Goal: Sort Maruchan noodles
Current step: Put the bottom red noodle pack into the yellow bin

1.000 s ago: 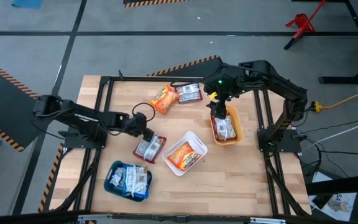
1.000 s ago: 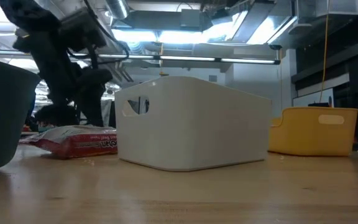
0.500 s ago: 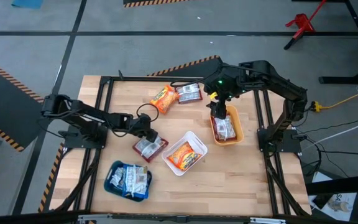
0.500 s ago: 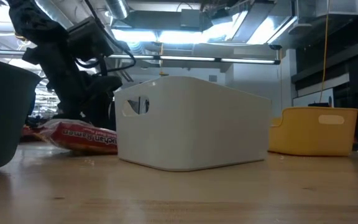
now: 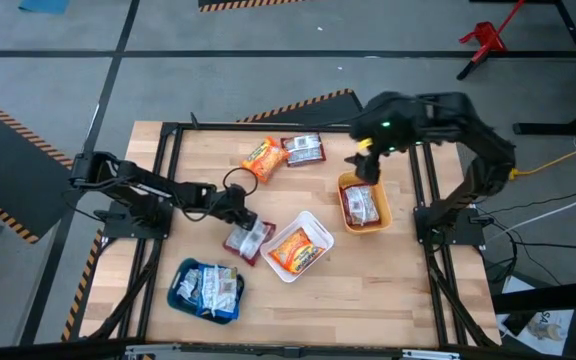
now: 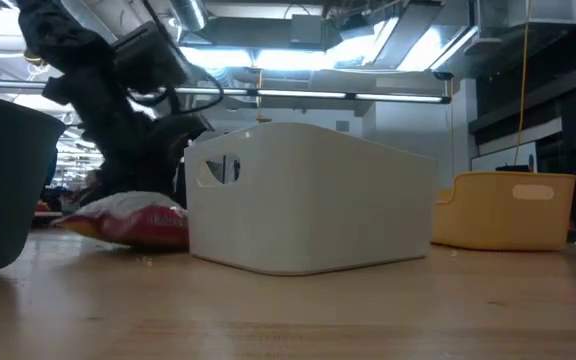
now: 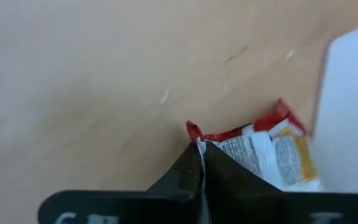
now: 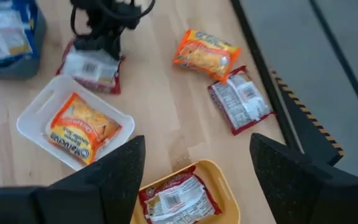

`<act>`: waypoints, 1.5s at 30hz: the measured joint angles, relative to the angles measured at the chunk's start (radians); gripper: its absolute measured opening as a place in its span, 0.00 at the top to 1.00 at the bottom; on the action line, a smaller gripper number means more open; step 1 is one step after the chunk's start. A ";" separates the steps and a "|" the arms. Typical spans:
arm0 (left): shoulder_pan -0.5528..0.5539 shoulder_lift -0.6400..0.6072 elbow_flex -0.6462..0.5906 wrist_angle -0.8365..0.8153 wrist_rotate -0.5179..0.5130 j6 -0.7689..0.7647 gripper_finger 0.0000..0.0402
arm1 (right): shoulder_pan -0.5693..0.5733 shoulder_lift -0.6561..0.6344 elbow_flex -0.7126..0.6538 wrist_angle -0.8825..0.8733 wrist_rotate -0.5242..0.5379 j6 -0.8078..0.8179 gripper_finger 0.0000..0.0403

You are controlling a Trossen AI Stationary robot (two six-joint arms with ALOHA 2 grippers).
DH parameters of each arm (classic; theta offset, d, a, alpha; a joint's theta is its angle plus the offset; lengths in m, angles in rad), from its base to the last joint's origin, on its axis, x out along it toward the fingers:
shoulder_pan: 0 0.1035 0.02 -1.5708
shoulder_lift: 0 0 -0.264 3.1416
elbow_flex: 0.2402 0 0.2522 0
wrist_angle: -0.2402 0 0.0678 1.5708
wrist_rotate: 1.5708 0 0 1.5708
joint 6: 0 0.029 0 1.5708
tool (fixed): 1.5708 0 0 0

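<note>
My left gripper (image 5: 236,216) is shut on a dark red-and-silver noodle packet (image 5: 249,241) that lies just left of the white bin (image 5: 320,232). The white bin holds an orange packet (image 5: 296,249). The teal bin (image 5: 180,275) near the front holds blue packets (image 5: 210,288). The orange bin (image 5: 381,212) holds a red-and-silver packet (image 5: 362,205). My right gripper (image 5: 364,164) hangs open above that bin's far end with nothing between its fingers. An orange packet (image 5: 263,158) and a red-and-silver packet (image 5: 304,150) lie flat on the far part of the table. My left gripper pinches the packet's crimped red end seam (image 7: 197,138) between its two shut fingers (image 7: 185,177). The fingers come slanting down from the table's left. The packet's other end (image 7: 272,155) lies on the table beside the white bin (image 7: 353,106), printed back up.
A black metal frame (image 5: 168,128) rims the wooden table top. Bare wood shows between the white bin and the orange bin and along the near edge. In the low view the white bin (image 6: 308,200) stands in the middle, with the orange bin (image 6: 508,210) to its right.
My left gripper has moved toward the table's right and shut on the packet's end seam; the packet has slid and turned toward the white bin. My right gripper has risen from the orange bin and drawn toward the far right, staying open.
</note>
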 joint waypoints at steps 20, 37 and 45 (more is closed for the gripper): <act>0.190 -0.003 0.250 -0.123 -0.071 0.105 1.00 | 0.000 -0.288 0.000 0.000 0.089 0.170 0.31; 0.241 -0.004 0.538 -0.115 -0.237 0.113 1.00 | -0.001 -0.379 0.000 0.000 0.124 0.172 0.31; 0.162 0.036 0.543 0.168 -0.332 -0.034 1.00 | -0.001 -0.410 -0.006 0.000 0.150 0.144 0.31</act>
